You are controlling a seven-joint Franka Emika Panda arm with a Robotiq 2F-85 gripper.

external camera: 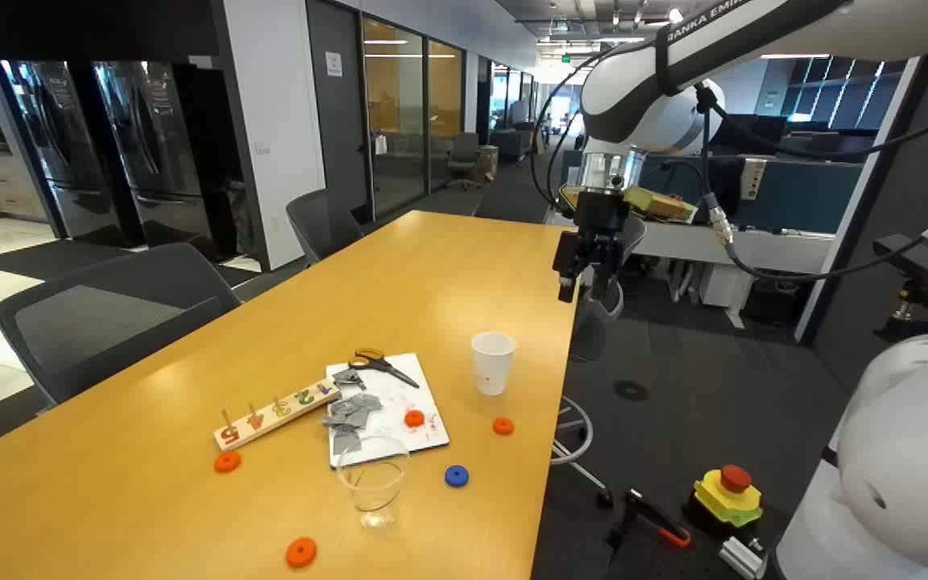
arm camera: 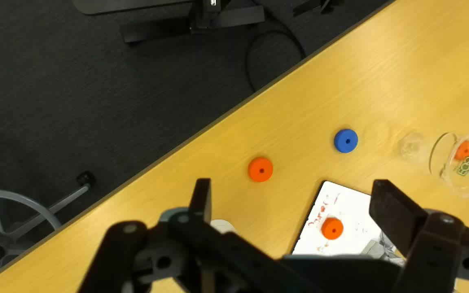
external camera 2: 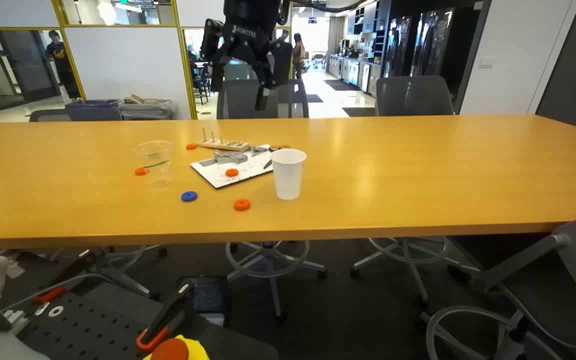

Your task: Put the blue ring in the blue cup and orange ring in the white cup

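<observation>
Black and spread wide, the gripper is hanging high above the table. Its two fingers are standing far away from each other, and only air is filling the space between them. Through this gap, in the wrist view, the yellow table top, a part of the white board and one orange ring lying on this board are showing, well below.

The blue ring is lying flat on the table, near one corner of the board but apart from it. It is lying between the two cups, nearer to the clear cup, which is standing upright and is letting the view pass through its clear wall. The white cup is also standing upright, near the table's edge; in the wrist view, the gripper is hiding most of it.

A second orange ring is lying near the foot of the white cup, apart from it. A third orange ring is lying near the clear cup, outside of it. A fourth orange ring is lying just beside one end of the numbered wooden strip; whether they are touching, I cannot tell. On the board, grey scraps and scissors are resting as well.
</observation>
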